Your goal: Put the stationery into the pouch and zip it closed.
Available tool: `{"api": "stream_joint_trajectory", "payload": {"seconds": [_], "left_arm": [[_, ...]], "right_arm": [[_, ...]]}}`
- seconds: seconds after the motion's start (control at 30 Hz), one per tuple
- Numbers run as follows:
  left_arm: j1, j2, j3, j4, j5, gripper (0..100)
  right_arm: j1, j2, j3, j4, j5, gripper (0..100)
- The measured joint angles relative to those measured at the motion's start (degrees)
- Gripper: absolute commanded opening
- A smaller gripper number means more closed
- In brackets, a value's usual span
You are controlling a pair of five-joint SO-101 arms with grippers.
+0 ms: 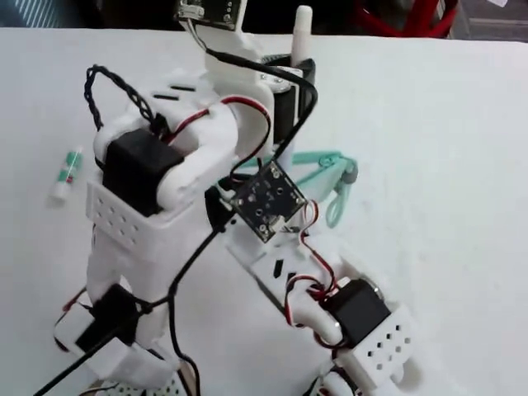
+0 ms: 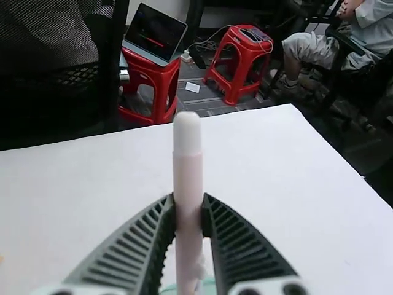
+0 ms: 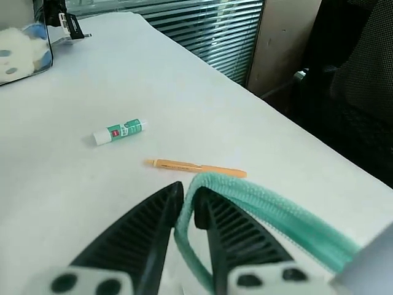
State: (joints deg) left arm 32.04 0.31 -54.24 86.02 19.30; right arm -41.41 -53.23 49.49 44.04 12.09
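while left end effector [image 2: 188, 199] clamps smooth white tube [image 2: 187, 147], right end effector [image 3: 188, 192] pinches textured teal pouch [image 3: 276, 212].

Pincer [image 3: 187, 193] clamping teal pouch [image 3: 276, 212] edge, glue stick [image 3: 120, 131], orange pen [image 3: 196, 167]

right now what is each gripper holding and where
Left gripper clamps the pale pink round-tipped stick around its shaft. Right gripper pinches the teal mesh pouch by its edge.
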Motion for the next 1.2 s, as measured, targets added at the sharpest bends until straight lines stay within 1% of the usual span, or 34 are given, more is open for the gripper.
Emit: {"api": "stream_joint_trajectory", "payload": {"seconds": [0.07, 0.27, 0.37, 0.57, 0.7, 0.8, 1.0, 1.2], "left_arm": [[0.88, 0.0, 0.0, 0.26, -0.26, 2], [1.05, 0.0, 2.99, -0.35, -9.14, 2], [1.32, 0.0, 4.22, -0.35, -12.22, 2], [4.22, 0.0, 6.07, -0.35, -19.16, 2], [6.77, 0.0, 6.15, -0.35, -21.1, 2], [6.95, 0.0, 6.24, -0.35, -21.45, 2], [6.95, -1.14, 9.14, -0.44, -25.23, 2], [7.03, -1.14, 9.76, -4.31, -29.71, 2]], "right_arm": [[0.0, 0.0, 0.09, 0.0, 0.0, 2.3], [0.18, 0.0, 0.09, 0.0, 0.0, 2.3], [0.35, 0.0, 0.18, 0.0, 0.0, 2.3], [0.35, 0.0, 0.18, 0.0, 0.0, 2.3], [0.44, 0.0, 0.18, 0.0, 1.49, 2.3], [0.44, 0.0, 0.26, 0.0, 2.55, 2.3], [0.44, 0.0, 0.26, 0.0, 3.25, 2.3], [0.53, 0.0, 0.26, 0.0, 3.16, 2.3]]}}
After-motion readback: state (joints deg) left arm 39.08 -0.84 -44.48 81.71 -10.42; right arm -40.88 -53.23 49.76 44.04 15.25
